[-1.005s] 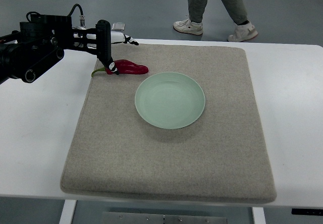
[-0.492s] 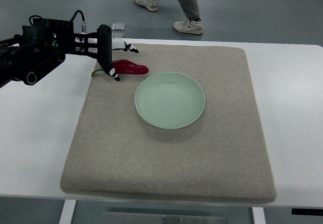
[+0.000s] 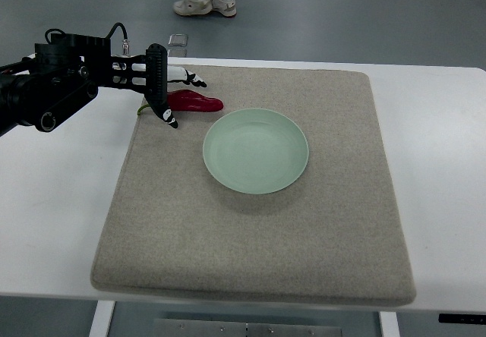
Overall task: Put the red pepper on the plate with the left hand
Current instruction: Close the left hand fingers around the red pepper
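While the red pepper (image 3: 196,102) lies flat on the grey mat (image 3: 258,223) at about ten o'clock from the pale green plate (image 3: 256,151), just off its rim, the left hand (image 3: 165,86) hovers at the pepper's stem end. Its fingers (image 3: 159,79) are spread and hold nothing. A person's shoes (image 3: 203,4) show on the floor at twelve o'clock beyond the white table (image 3: 53,193).

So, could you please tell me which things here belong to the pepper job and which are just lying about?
Part of the job:
- glossy red chilli pepper with green stem, lying on the mat
- round pale green plate, empty
- black left hand, over the pepper's stem end

Just lying about:
- grey felt mat
- white table
- person's white shoes beyond the table
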